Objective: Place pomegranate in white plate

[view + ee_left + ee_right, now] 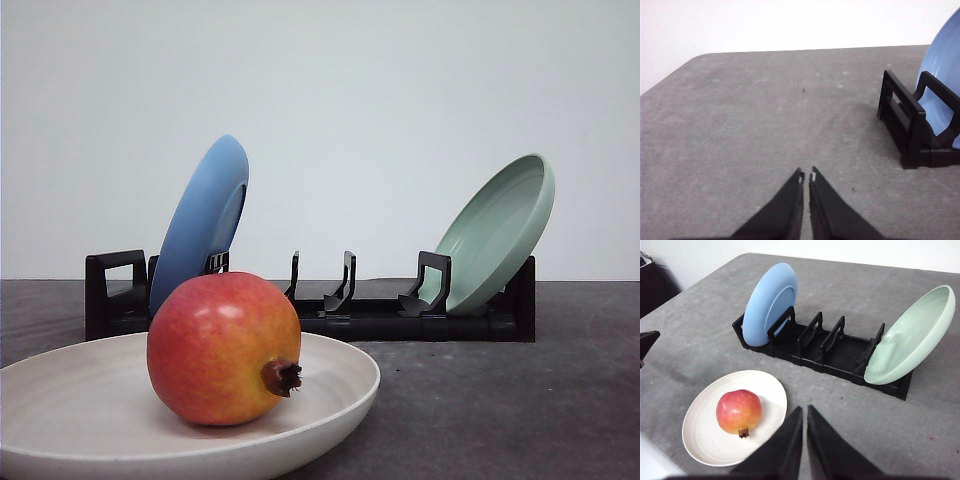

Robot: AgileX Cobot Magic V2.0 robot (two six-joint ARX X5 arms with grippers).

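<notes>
The pomegranate [223, 348] lay in the white plate [60, 400], resting on the plate's shallow floor a little toward its right side, with its dark calyx pointing near and to the right in the front view. Its skin was red with a yellow-orange patch low on the near face. The plate sat flat on the grey counter [500, 400], near me and left of the middle.

My right hand [804, 412] hung above the counter just right of the plate, its two black fingers pressed together with only a thin seam between them and nothing held. It touched neither the fruit nor the plate.

My left hand [807, 174] was over bare counter well to the left, its fingertips [799, 180] also drawn nearly together, a hairline gap showing, and empty.

Farther back stood the black dish rack [400, 318], running left to right across the counter. The blue plate [205, 220] stood on edge in its left end, leaning slightly right. The pale green plate [500, 232] leaned out over the rack's right end, tilted far over with its hollow facing up and left. The slots between them held nothing. The rack stood apart from the white plate, behind it.
</notes>
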